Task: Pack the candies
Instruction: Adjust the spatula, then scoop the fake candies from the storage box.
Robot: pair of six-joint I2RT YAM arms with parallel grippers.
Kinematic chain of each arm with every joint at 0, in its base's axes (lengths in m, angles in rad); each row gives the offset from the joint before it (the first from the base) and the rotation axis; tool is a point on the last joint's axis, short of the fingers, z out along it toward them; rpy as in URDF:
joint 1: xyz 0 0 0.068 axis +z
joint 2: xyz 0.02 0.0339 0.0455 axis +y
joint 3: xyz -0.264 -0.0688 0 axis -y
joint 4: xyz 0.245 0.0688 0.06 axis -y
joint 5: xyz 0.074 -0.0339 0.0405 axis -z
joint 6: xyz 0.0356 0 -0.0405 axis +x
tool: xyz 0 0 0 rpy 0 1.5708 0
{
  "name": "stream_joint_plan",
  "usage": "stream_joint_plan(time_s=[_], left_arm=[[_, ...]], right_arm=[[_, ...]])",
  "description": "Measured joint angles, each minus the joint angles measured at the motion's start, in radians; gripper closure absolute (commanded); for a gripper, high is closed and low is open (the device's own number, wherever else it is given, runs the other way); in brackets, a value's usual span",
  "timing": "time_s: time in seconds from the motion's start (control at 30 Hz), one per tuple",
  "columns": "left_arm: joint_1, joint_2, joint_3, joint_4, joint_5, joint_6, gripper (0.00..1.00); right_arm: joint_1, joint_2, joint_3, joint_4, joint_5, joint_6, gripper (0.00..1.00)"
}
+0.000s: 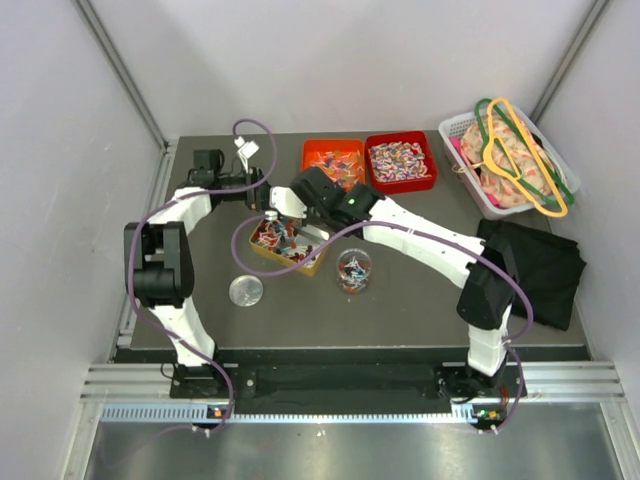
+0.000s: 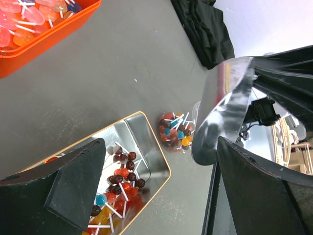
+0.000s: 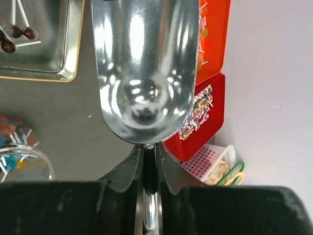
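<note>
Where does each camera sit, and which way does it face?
Top: above, behind the arms, looking down on the table; both arms show.
Left wrist: on left arm, looking past its open end effector at tin and jar.
Right wrist: on right arm, looking along the scoop its end effector grips.
Shared: all three show the tin.

Bare tabletop [image 1: 420, 300] right of the jar [image 1: 353, 270]; scoop [image 3: 142, 73] crowds the tin's [image 2: 146, 147] far edge.

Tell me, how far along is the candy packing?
Partly done. The small jar already holds some candies. In hand: the right tool grips a metal scoop, which looks empty; the left tool is open and holds nothing. Left: many candies lie in the tin tray, and the lid sits on the table, off the jar.
</note>
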Motion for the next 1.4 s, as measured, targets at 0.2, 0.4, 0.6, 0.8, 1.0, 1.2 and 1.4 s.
stream_joint_plan(time_s=[0.2, 0.4, 0.6, 0.8, 1.0, 1.2, 1.4], left_arm=[[-0.001, 0.004, 0.0, 0.0, 0.003, 0.0, 0.01], [-0.001, 0.005, 0.0, -0.001, 0.003, 0.0, 0.01], [-0.006, 0.005, 0.0, -0.002, 0.004, -0.001, 0.01], [-0.022, 0.006, 0.0, -0.006, 0.003, 0.003, 0.01], [-0.014, 0.006, 0.0, -0.003, 0.003, -0.009, 0.01], [0.074, 0.008, 0.011, 0.054, -0.001, -0.074, 0.01], [0.121, 0.039, 0.063, -0.045, -0.032, 0.051, 0.01]], right_arm=[[0.013, -0.046, -0.015, 0.005, -0.032, 0.001, 1.0], [0.02, -0.075, -0.026, 0.01, -0.064, 0.016, 1.0], [0.023, -0.086, -0.026, 0.008, -0.082, 0.028, 1.0], [0.024, -0.093, -0.026, -0.005, -0.089, 0.045, 1.0], [0.026, -0.094, -0.026, -0.019, -0.091, 0.049, 1.0], [0.032, -0.096, -0.026, -0.035, -0.093, 0.048, 1.0], [0.055, -0.076, -0.016, -0.092, -0.086, 0.031, 1.0]])
